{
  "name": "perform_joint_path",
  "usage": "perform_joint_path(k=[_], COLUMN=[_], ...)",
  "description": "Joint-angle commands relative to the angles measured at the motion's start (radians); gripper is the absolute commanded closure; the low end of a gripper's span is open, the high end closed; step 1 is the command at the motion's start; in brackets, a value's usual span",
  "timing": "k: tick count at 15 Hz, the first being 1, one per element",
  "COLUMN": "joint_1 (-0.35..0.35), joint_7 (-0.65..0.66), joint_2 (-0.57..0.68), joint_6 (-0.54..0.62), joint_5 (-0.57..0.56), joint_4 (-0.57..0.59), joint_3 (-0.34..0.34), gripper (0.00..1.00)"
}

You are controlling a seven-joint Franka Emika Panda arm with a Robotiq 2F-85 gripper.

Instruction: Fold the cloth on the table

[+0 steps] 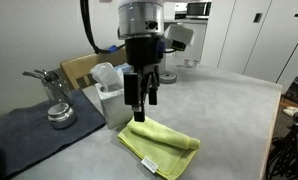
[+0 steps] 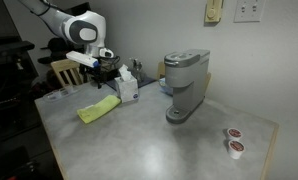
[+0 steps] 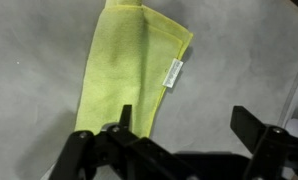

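Gripper [image 3: 181,118] fills the foreground of the wrist view, jaws spread wide and holding nothing. It hovers over one end of the cloth [image 3: 134,70], which lies as a long strip on the bench [image 1: 229,120], its white tag [image 3: 173,72] on one edge. To fold it well, probably descend on a short end, pinch every layer at the hem, lift low and carry it squarely across.

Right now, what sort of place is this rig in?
Probably an office break room or kitchenette: a single-serve coffee maker and two small pods sit on the grey table, wall switches behind.
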Motion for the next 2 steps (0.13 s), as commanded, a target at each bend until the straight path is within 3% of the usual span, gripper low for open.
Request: perform_joint_path(k=[1, 2], joint_1=[0.003, 0.003], joint_7=[0.001, 0.001], joint_2=[0.001, 0.001], joint_6=[-0.003, -0.003], joint_5=[0.001, 0.001], joint_4=[0.003, 0.003], joint_3=[-0.002, -0.002], gripper=[0.0, 0.0])
